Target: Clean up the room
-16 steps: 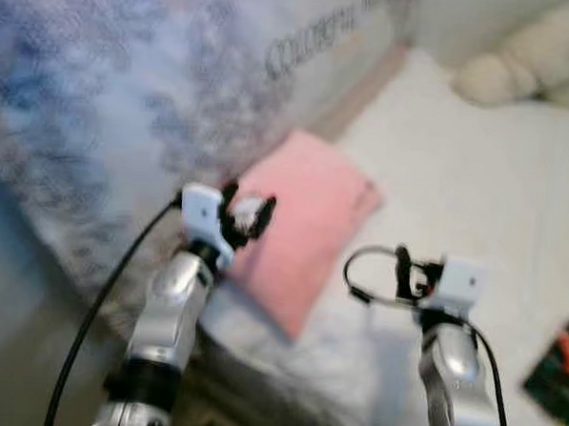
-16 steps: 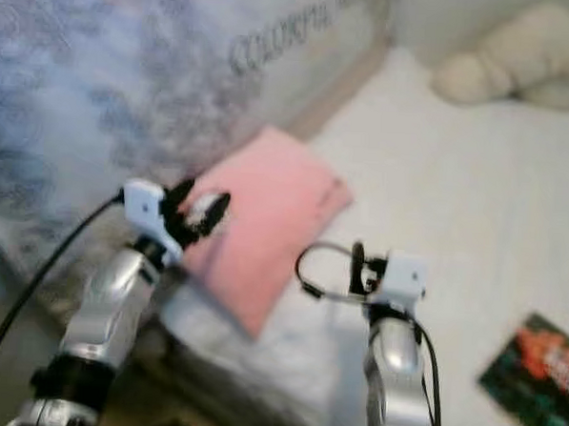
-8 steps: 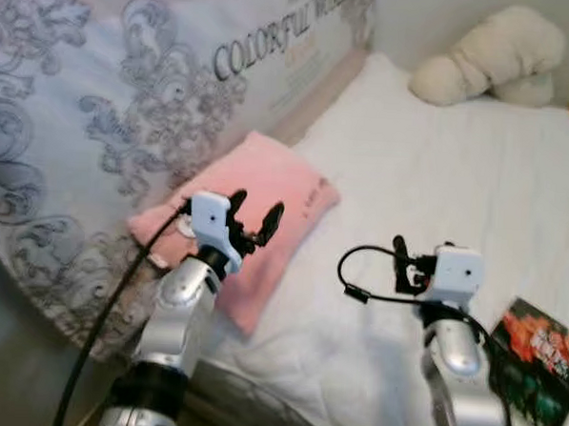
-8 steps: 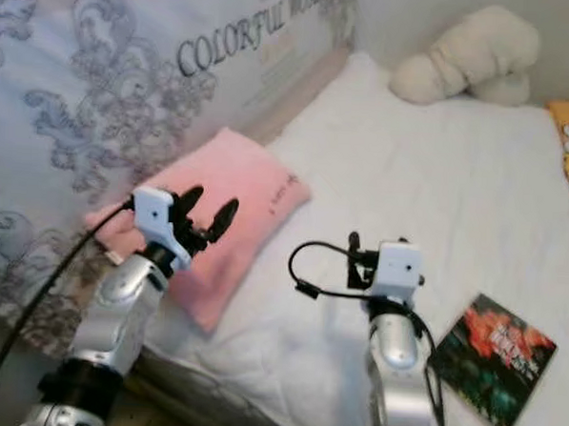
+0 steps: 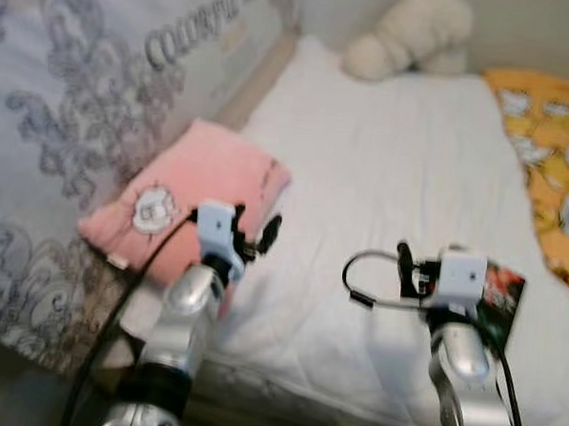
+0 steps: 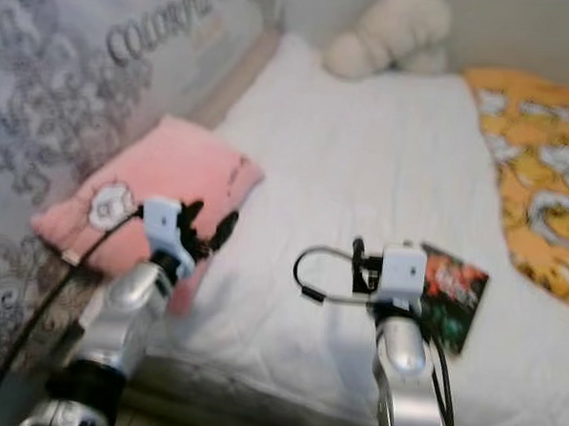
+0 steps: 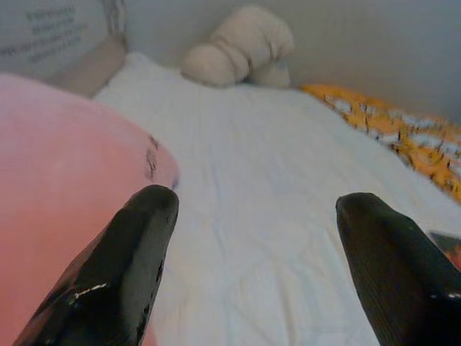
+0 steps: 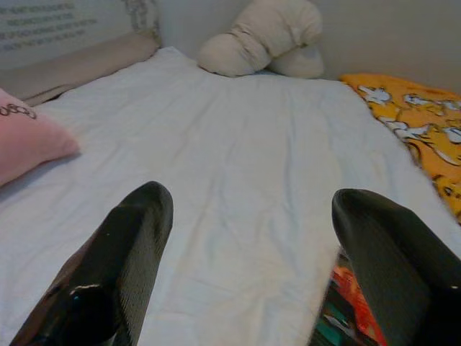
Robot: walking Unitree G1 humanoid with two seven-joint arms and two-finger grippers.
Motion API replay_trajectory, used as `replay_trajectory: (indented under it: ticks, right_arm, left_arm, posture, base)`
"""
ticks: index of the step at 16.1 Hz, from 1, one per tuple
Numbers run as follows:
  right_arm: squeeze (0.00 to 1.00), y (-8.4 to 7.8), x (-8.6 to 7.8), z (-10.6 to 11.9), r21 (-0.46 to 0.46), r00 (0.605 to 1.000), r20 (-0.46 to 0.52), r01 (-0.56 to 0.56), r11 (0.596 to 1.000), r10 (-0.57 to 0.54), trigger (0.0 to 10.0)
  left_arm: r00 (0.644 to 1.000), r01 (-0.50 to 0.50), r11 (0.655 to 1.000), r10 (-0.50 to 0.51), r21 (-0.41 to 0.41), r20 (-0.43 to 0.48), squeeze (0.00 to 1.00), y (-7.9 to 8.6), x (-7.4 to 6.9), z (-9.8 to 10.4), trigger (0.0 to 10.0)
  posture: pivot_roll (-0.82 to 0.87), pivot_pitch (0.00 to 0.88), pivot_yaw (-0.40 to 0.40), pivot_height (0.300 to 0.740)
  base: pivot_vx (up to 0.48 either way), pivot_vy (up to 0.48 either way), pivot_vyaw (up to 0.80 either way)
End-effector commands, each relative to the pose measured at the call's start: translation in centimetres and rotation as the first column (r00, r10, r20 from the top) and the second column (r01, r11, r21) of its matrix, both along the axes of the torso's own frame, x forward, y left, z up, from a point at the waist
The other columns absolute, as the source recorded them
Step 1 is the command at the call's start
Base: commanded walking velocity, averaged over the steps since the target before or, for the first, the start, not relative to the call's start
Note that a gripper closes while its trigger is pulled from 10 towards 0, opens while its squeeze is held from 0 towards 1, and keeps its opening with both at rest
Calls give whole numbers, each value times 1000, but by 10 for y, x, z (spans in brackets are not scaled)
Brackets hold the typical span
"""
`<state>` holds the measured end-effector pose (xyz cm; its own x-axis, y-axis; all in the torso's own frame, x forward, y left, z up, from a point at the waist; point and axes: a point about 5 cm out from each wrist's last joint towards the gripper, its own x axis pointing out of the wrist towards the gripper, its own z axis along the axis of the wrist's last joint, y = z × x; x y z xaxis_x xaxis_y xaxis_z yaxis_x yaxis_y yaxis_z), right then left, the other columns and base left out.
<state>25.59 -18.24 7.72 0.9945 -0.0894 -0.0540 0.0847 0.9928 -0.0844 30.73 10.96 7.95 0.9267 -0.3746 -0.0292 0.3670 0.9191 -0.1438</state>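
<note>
step: likely picking up the book (image 6: 449, 290) — it lies flat on the near right of the white bed (image 5: 383, 161), just beside the right gripper (image 8: 245, 274), fingers wide, empty; approach low, slide one finger under an edge | left gripper (image 7: 252, 267) wide, empty, over the pink pillow (image 5: 185, 203) | room: plush toy (image 5: 408, 33) far, orange blanket (image 5: 550, 160) right, patterned bedding (image 5: 70, 116) left

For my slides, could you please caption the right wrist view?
Open right gripper above a white bed, with pink pillow and cream plush toy.
</note>
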Motion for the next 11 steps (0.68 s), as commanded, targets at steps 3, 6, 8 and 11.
replay_trajectory:
  ticks: [3, 6, 8, 11]
  right_arm:
    - [0, 1, 8, 4, -14, 1000, 4, -2, 1000, 2, 10000]
    - [0, -4, 4, -3, -32, 1000, -23, 10, 999, -11, 10000]
    - [0, -4, 3, -5, -33, 999, -35, 4, 999, -5, 10000]
    - [0, -2, 6, -4, -33, 1000, -23, 0, 999, 0, 10000]
  left_arm:
    - [1000, 10, 999, -12, 52, 27, 0, 0, 5, 3, 10000]
    - [998, 30, 999, -30, 15, 47, 1000, 0, 3, 4, 10000]
    - [997, 47, 999, -48, 22, 63, 1000, -3, 1, 5, 10000]
    - [994, 97, 995, -98, 9, 48, 1000, -17, 1, 4, 10000]
  posture:
    - [36, 0, -22, 740]
    - [29, 0, -18, 740]
    - [27, 0, -19, 740]
    - [23, 0, -19, 740]
  base:
    - [0, 0, -485]
    - [100, -406, -687]
    - [353, -311, -656]
    - [0, 0, -229]
